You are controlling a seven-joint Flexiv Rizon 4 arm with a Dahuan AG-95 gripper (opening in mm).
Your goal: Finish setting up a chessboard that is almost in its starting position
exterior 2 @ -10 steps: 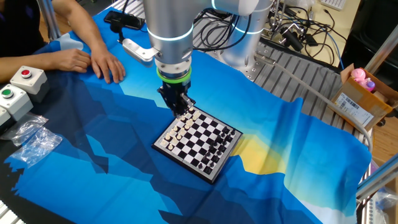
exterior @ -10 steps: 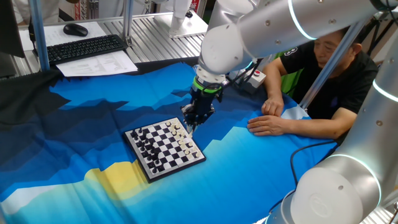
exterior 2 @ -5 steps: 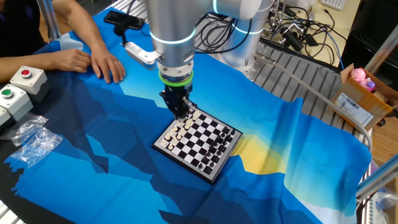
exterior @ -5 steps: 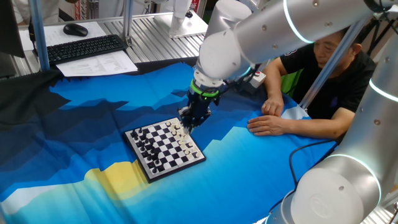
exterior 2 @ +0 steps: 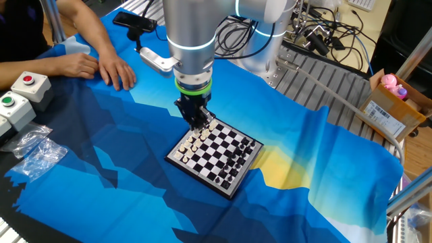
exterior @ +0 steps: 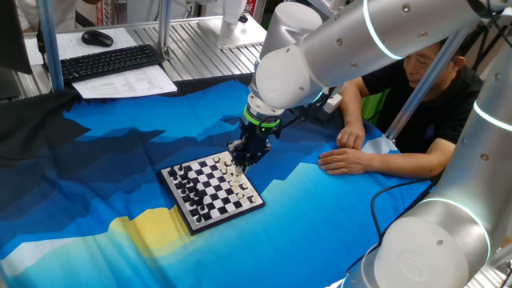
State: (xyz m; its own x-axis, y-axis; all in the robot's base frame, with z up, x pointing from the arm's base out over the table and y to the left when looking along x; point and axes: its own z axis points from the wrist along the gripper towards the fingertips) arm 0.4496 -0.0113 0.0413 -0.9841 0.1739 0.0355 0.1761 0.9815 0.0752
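tool (exterior 2: 198, 125) tips hide any held piece

Matt blue cloth (exterior: 96, 160), glossy, seemingly metal arm (exterior: 344, 48).

The chessboard (exterior: 211, 192) is chequered black and white inside a dark rim, its tiny pieces black on one side, white on the other; the cloth (exterior 2: 121, 182) runs in jagged blues with a yellow patch; the gripper (exterior 2: 197, 124) looks black.

Blue patterned cloth (exterior: 96, 160) spread beneath the hand, keyboard (exterior: 108, 62) and mouse (exterior: 97, 38) well beyond it, button boxes (exterior 2: 19, 94) and crumpled plastic bag (exterior 2: 32, 154) off to one side, cardboard box (exterior 2: 391, 108) far opposite.
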